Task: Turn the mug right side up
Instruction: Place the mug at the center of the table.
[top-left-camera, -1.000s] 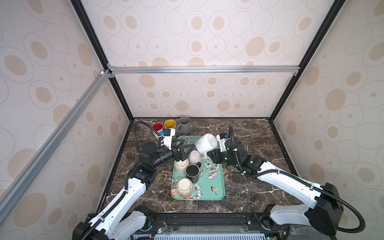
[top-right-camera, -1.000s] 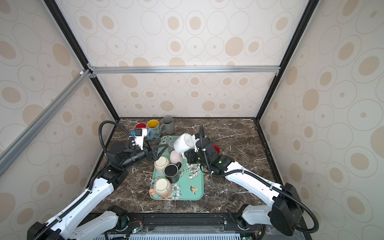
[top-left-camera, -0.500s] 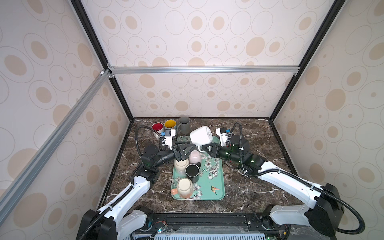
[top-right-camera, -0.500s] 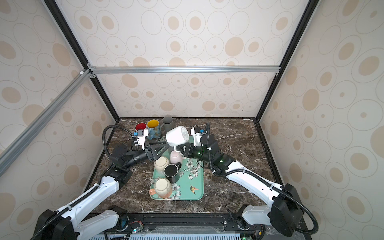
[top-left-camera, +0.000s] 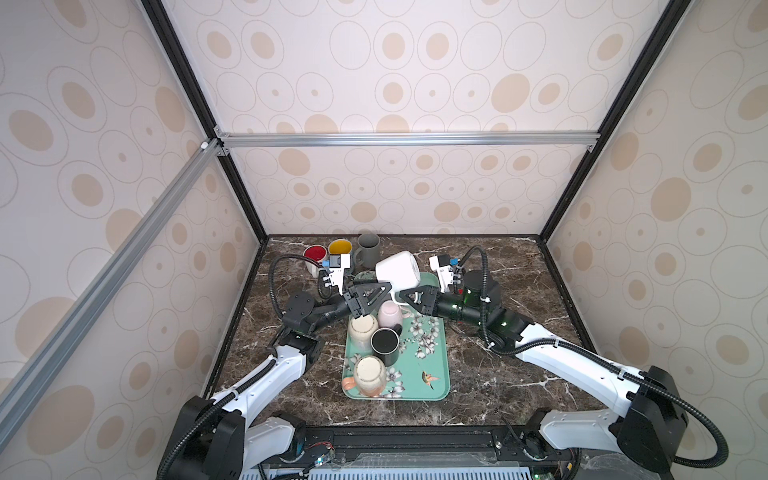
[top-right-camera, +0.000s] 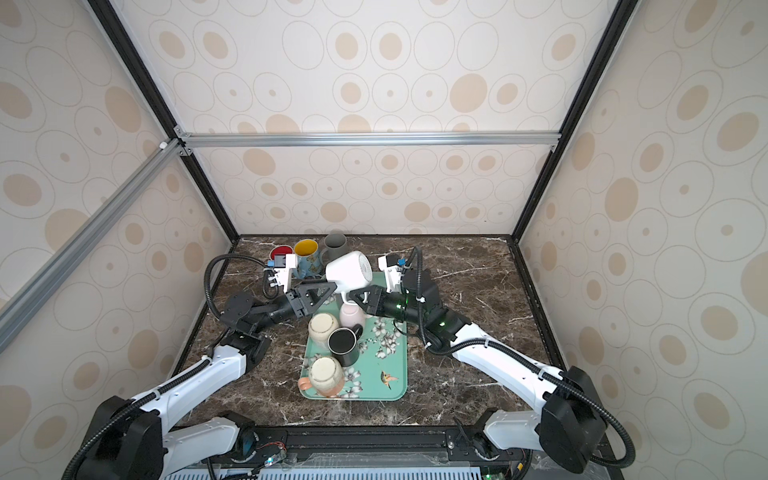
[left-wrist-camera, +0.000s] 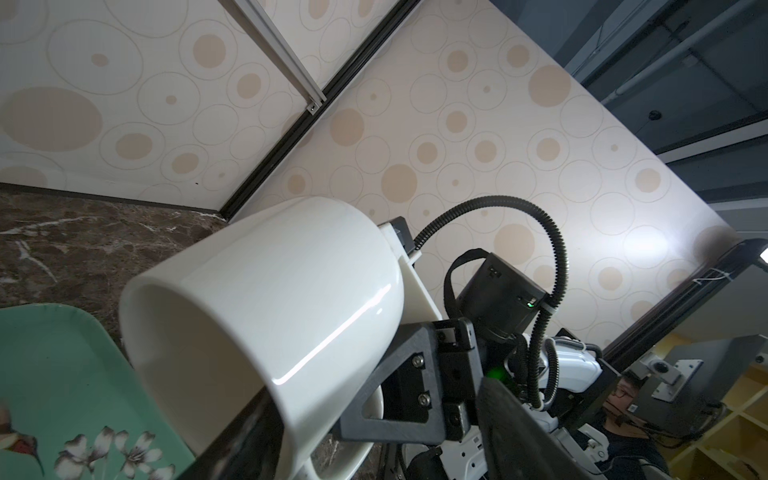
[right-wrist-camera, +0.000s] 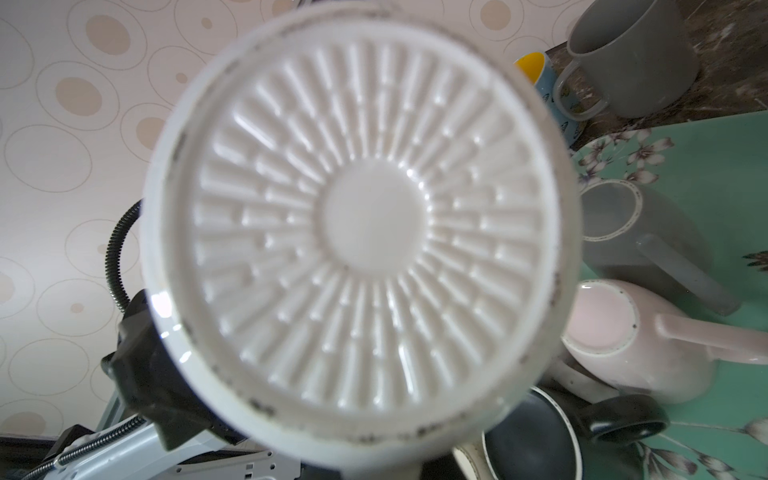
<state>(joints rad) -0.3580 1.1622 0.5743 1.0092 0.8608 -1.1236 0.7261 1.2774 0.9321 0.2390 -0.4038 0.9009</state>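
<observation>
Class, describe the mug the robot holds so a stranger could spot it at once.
Find the green floral tray on the marble table. Above its far end a white mug hangs tipped sideways in the right gripper. It is the only mug in the air.

Dark marble table (top-left-camera: 519, 365) carries a teal floral tray (top-left-camera: 438, 353) from centre toward 6 o'clock, plus three upright mugs bunched at 11 o'clock by the back wall: red-inside mug (top-left-camera: 314, 252), yellow-inside mug (top-left-camera: 340, 247), grey mug (top-left-camera: 368, 249).

White mug (top-left-camera: 397, 270), teal tray (top-left-camera: 438, 359) — floral
</observation>
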